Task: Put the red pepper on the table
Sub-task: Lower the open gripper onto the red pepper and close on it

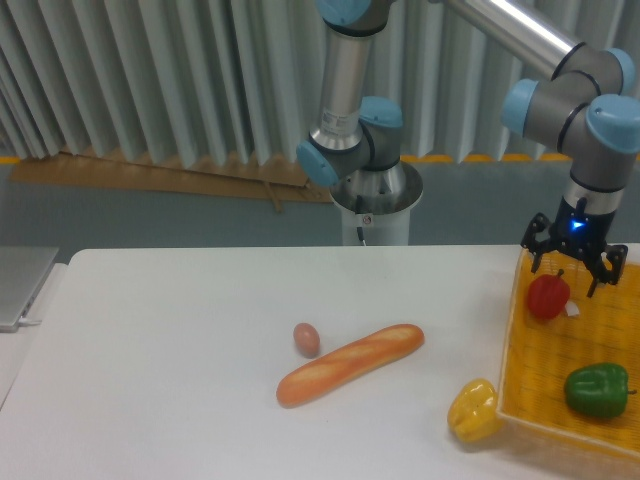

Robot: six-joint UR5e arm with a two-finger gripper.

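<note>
Items present:
- Baguette (350, 364), lying diagonally, mid-surface
- Small brown egg (307, 339), just beside the baguette's upper left side
- Yellow pepper (473, 410), resting against the basket's left edge
- Yellow woven basket (560, 350), at right, cut off by the frame
- Green pepper (597, 389), inside the basket, near its front

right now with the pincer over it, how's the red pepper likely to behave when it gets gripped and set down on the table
The red pepper looks glossy and rounded, so it may slip a little between the fingers of the pincer. It seems small and probably light. Set on the flat table, its bulbous shape could roll or tip rather than settle, much as the yellow pepper lies on its side.
</note>
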